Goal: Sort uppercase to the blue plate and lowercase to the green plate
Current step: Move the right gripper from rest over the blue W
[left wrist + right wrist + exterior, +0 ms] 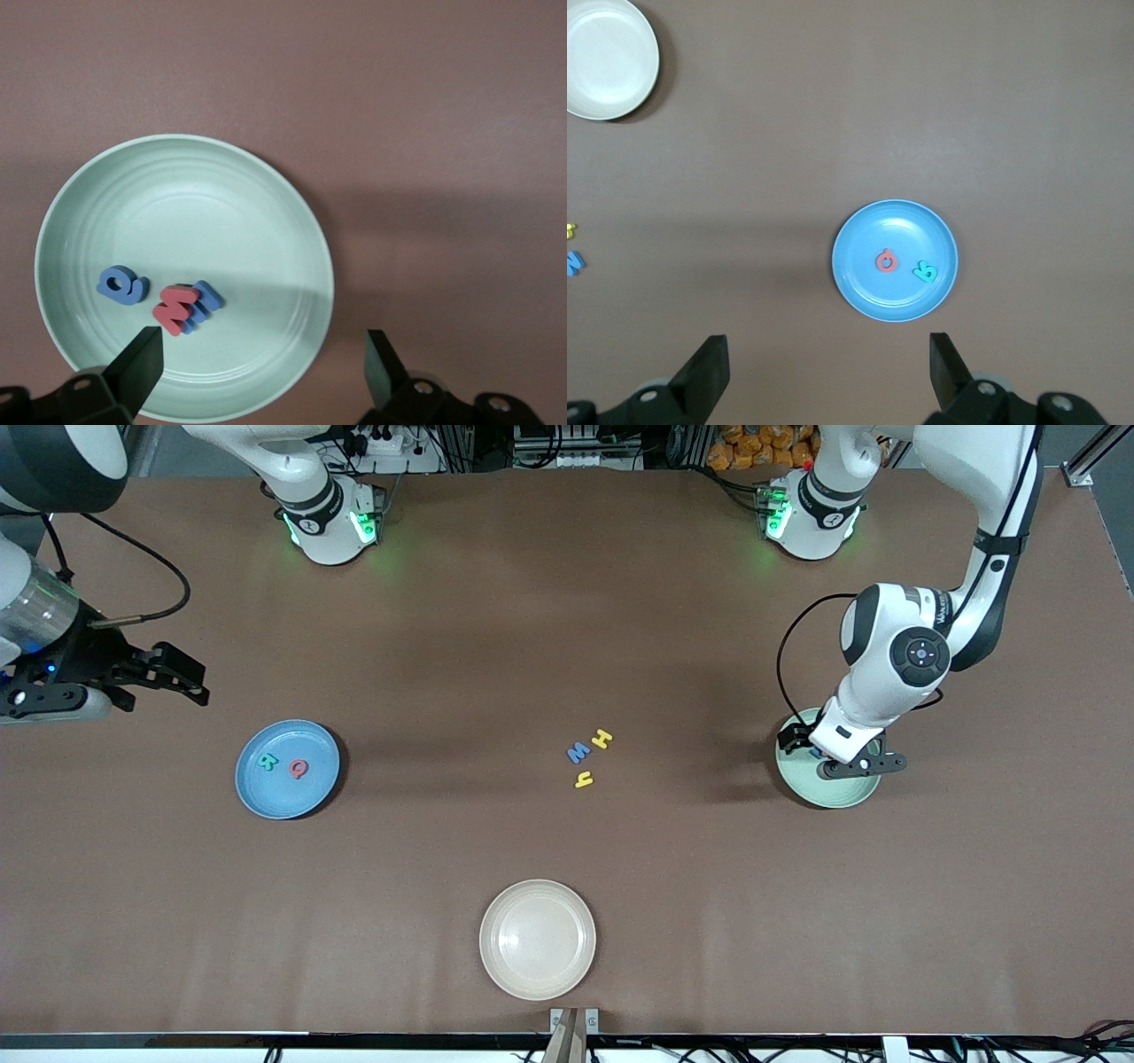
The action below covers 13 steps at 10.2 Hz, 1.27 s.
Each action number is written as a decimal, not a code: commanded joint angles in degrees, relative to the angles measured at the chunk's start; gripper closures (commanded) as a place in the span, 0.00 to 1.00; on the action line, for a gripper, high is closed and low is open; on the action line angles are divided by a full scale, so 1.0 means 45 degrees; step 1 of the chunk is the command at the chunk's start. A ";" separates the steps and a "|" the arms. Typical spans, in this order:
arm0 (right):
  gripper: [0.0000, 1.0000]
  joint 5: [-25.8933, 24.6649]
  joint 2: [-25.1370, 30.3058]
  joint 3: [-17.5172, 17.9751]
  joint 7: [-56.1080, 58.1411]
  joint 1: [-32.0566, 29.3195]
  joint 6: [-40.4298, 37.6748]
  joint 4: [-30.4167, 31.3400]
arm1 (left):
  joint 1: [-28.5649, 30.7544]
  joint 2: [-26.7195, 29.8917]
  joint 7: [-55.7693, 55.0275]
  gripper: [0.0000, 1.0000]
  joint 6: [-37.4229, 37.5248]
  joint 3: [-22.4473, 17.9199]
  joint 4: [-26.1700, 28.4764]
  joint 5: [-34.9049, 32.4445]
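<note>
The blue plate (257, 793) holds the teal R (268, 761) and red Q (300, 769); the right wrist view shows the plate (859, 283), Q (887, 260) and R (925, 271). Yellow H (602, 739), blue W (578, 752) and yellow h (584, 780) lie mid-table. The green plate (833, 793) holds a rounded blue letter (121, 285) and the red m (174, 309), which lies on another blue letter (205, 297). My left gripper (261, 367) is open and empty over the green plate (221, 195). My right gripper (182, 675) is open and empty, up over bare table at the right arm's end.
A cream plate (496, 974) sits near the front camera's edge of the table, also in the right wrist view (607, 57). Both arm bases stand along the table's edge farthest from the front camera. A black cable trails from the right wrist.
</note>
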<state>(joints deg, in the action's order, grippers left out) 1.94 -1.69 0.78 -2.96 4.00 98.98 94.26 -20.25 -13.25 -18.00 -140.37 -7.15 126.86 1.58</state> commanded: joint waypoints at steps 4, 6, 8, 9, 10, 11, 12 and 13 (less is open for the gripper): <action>0.00 0.0251 -0.0716 0.0587 -0.3492 0.1021 0.0444 -0.0166 | 0.0085 0.0602 -0.0239 0.00 0.0255 0.0125 0.0012 0.0313; 0.00 0.0271 -0.1495 0.0745 -0.5602 0.1937 0.1475 -0.0166 | 0.0260 0.0562 -0.0121 0.00 0.0255 0.0105 -0.0145 0.0313; 0.00 0.0251 -0.2412 0.0764 -0.8100 0.3030 0.2841 -0.0166 | 0.0592 0.0640 -0.0140 0.00 0.0255 0.0086 -0.0184 0.0313; 0.00 0.0251 -0.2861 0.0765 -0.9136 0.3423 0.3389 -0.0185 | 0.0728 0.0640 -0.0140 0.00 0.0275 0.0105 -0.0223 0.0313; 0.00 0.0193 -0.3388 0.0765 -1.0152 0.3949 0.3839 -0.0244 | 0.0807 0.0660 -0.0102 0.00 0.0391 0.0105 -0.0243 0.0313; 0.01 0.0077 -0.4128 0.0765 -1.1013 0.4534 0.4308 -0.0553 | 0.0982 0.0699 -0.0063 0.00 0.0740 0.0105 -0.0281 0.0313; 0.02 -0.0002 -0.4967 0.0745 -1.2066 0.5081 0.4835 -0.1059 | 0.1099 0.0718 -0.0062 0.00 0.1053 0.0125 -0.0398 0.0332; 0.02 0.0017 -0.5826 0.0745 -1.2773 0.5416 0.5130 -0.1741 | 0.1139 0.0719 -0.0139 0.00 0.1520 0.0105 -0.0573 0.0333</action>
<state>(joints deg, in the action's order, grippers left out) 2.24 -21.62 4.55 -55.50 26.22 121.50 92.92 -15.92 -11.16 -18.98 -136.92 -7.06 125.26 1.72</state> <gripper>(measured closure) 0.013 0.000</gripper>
